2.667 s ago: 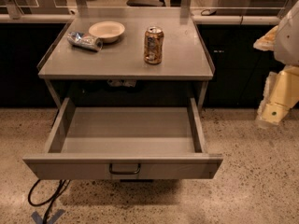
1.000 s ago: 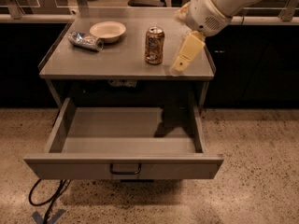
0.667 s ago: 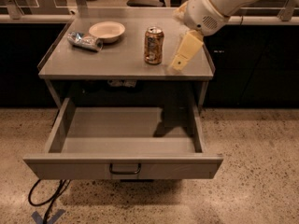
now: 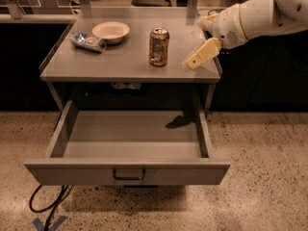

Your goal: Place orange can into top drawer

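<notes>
The orange can [image 4: 159, 46] stands upright near the middle of the grey table top [image 4: 130, 64]. The top drawer [image 4: 127, 143] below is pulled fully open, with a flat front panel and a small dark handle [image 4: 129, 174]; nothing lies inside it. My gripper [image 4: 195, 61] hangs over the table's right side, to the right of the can and apart from it. The white arm reaches in from the upper right.
A crushed silver-blue can [image 4: 87, 41] and a pale bowl [image 4: 110, 31] sit at the table's back left. Black cables [image 4: 48, 208] lie on the speckled floor at the front left. Dark cabinets stand behind the table.
The arm has swung in from the far right to over the table's right side. Over the last second the gripper has shifted slightly right and down. The can has not moved.
</notes>
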Robot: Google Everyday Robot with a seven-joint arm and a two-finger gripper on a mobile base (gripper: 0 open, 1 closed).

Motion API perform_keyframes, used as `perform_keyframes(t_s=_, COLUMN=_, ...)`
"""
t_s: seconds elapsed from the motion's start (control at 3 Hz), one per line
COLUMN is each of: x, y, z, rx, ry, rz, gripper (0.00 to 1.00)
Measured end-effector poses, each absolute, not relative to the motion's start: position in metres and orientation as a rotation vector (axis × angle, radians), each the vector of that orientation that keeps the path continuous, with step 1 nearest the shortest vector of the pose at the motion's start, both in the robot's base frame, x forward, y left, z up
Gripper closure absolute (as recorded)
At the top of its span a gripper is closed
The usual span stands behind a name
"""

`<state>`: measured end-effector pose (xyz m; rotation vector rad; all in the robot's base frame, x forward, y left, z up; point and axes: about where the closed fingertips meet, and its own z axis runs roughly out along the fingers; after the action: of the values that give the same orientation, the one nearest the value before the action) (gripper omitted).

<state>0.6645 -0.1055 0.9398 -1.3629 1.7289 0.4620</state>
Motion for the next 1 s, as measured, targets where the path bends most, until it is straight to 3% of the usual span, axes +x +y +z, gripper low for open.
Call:
perform_keyframes(t_s=0.33, x=0.739, y=-0.131, z=0.945, rx=-1.075, ry=1.646, rz=0.498, gripper=0.0)
perform_keyframes(t_s=1.0, x=0.741, y=-0.119, z=0.933, rx=-1.118, ry=1.657, rz=0.534, gripper=0.0)
